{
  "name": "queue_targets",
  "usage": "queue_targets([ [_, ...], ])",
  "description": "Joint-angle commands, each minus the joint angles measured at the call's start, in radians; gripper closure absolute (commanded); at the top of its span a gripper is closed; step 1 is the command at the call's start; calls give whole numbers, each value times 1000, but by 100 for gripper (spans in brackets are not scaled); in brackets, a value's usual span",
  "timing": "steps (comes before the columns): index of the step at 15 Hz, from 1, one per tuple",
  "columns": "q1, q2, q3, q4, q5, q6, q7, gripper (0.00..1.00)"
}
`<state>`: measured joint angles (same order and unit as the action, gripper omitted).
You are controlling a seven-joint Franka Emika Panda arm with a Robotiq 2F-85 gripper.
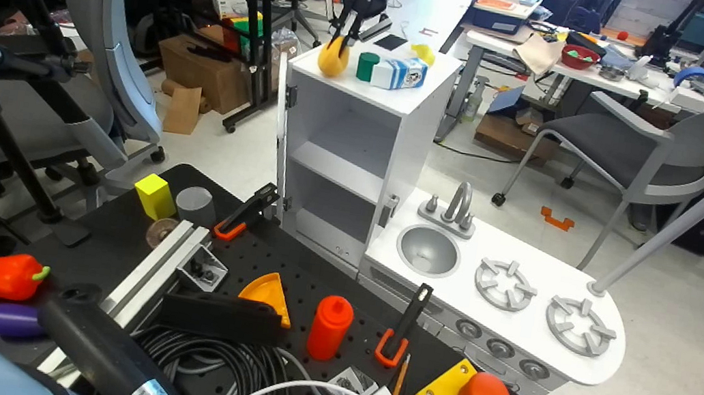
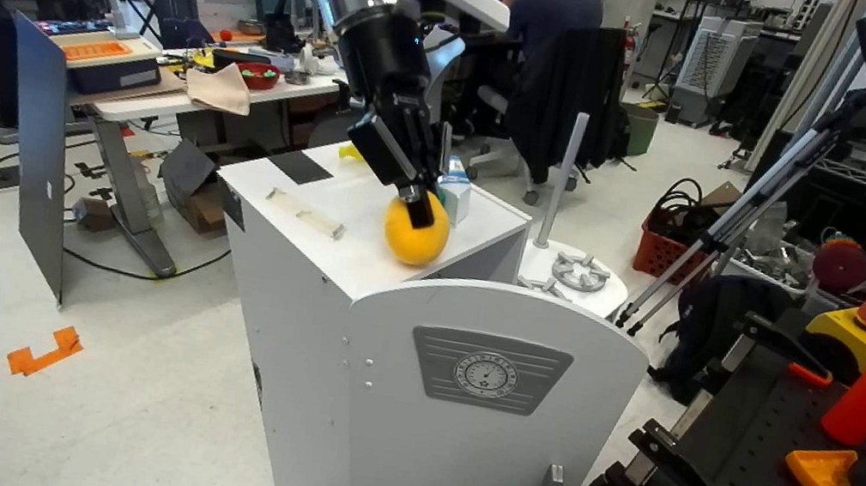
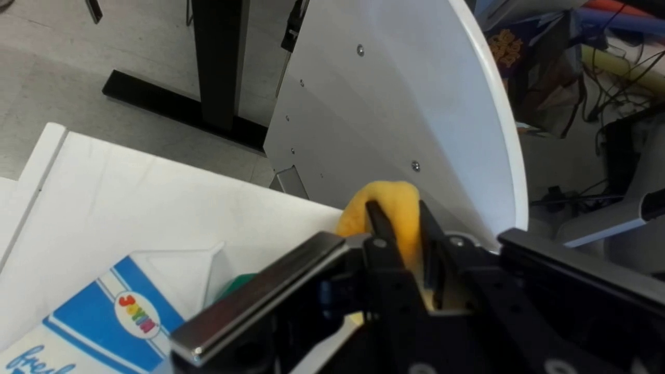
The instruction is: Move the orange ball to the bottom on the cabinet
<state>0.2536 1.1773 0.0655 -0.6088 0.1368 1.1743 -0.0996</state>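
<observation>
There is one toy-kitchen cabinet [image 1: 420,131], one yellow-orange ball [image 1: 329,61], one milk carton [image 1: 404,74], two burners [image 1: 522,288], three stove knobs [image 1: 500,348], two clamps [image 1: 408,313].

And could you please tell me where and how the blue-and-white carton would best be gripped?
I would grip the carton across the middle of its body, coming from above: it lies on its side on the cabinet, so its parallel long sides should give a steady pinch. I would avoid the sloping gable end, which could slip and has the green object close by.
</observation>
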Motion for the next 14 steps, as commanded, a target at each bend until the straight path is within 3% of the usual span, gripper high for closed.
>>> queue_targets([
  [1, 10, 17, -10, 38, -15, -2, 19, 96],
  [14, 7, 27, -18, 62, -13, 40, 45, 96],
])
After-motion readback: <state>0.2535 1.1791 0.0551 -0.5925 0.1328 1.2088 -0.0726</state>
